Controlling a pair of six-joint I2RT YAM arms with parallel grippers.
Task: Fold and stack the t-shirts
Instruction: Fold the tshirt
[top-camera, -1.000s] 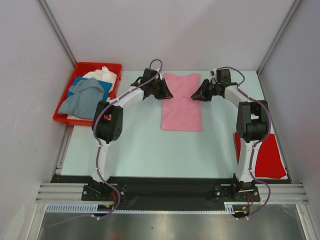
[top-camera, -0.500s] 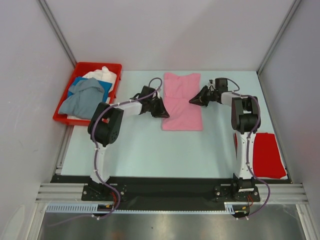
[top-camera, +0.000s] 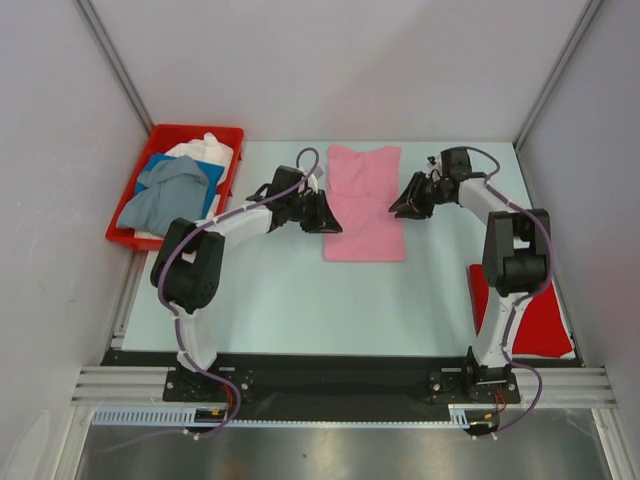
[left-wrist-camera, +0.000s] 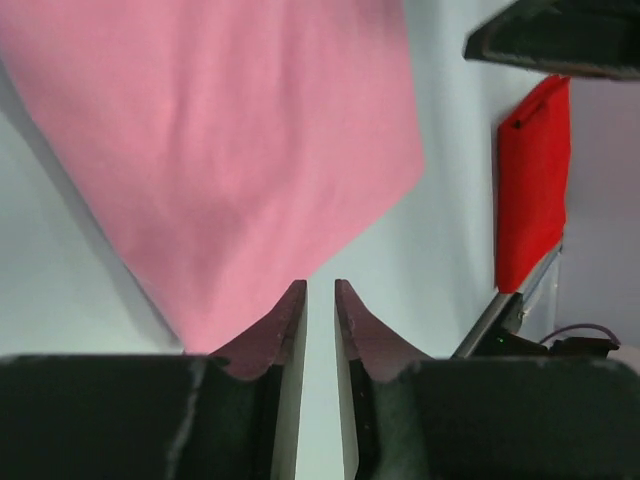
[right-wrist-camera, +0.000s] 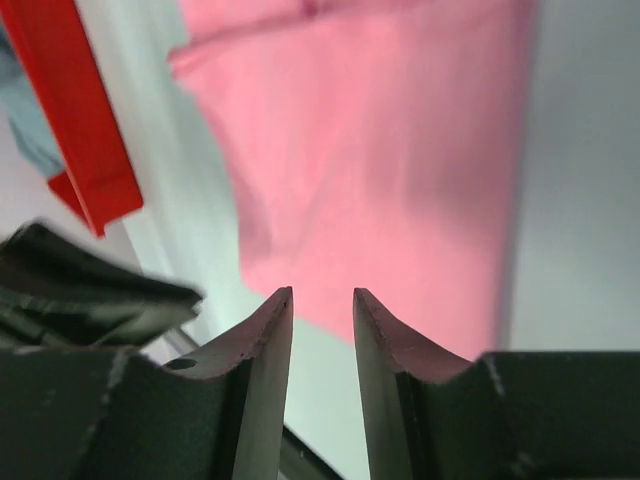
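Pale surface (top-camera: 270, 290): red bin (top-camera: 196, 129) far left holds a heap of t-shirts (top-camera: 165, 195). Your left tool (top-camera: 330, 219) sits narrow and empty beside the pink t-shirt (top-camera: 365, 205), mid-surface. Your right tool (top-camera: 400, 206) is the same on the opposite edge. The red t-shirt (top-camera: 548, 320) lies near right.

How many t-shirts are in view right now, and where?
5: pink shirt mid-table; red shirt at the near right edge; grey-blue shirt, blue shirt and white shirt piled in the red bin. More may be hidden underneath.
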